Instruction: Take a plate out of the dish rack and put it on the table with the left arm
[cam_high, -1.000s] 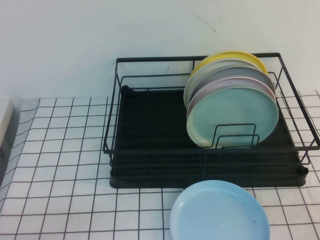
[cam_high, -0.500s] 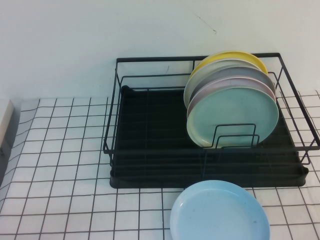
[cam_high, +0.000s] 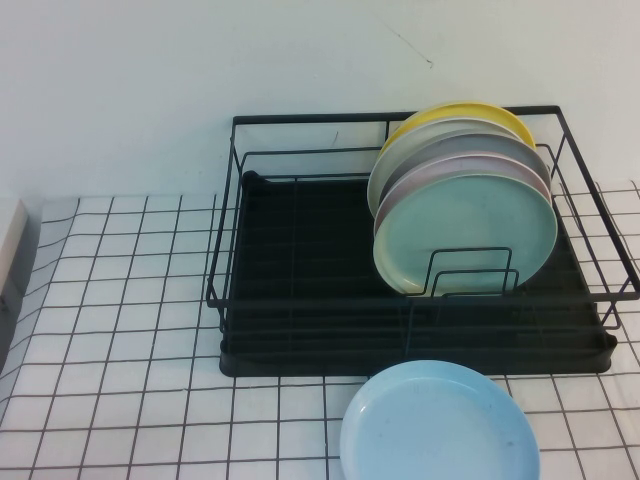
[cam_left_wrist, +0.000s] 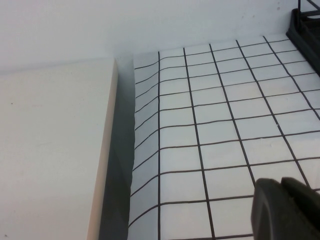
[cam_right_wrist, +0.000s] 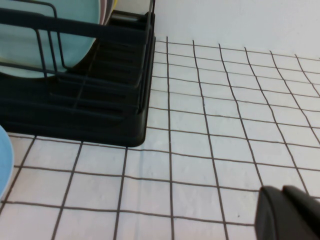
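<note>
The mint-green plate (cam_high: 470, 235) stands upright at the front of a stack of plates in the right half of the black dish rack (cam_high: 300, 290). It also shows in the right wrist view (cam_right_wrist: 45, 45). Neither arm shows in the high view. My left gripper (cam_left_wrist: 282, 186) is shut and empty, low over the gridded table (cam_left_wrist: 220, 110), far to the left of the rack, whose corner (cam_left_wrist: 307, 25) just shows. My right gripper (cam_right_wrist: 282, 192) is shut and empty over the table, to the right of the rack (cam_right_wrist: 100, 115).
A sky-blue plate (cam_high: 438, 425) lies flat on the table in front of the rack. Pink, grey, white and yellow plates stand behind the mint one. A beige block (cam_left_wrist: 50, 150) borders the table's left edge. A white wall is behind.
</note>
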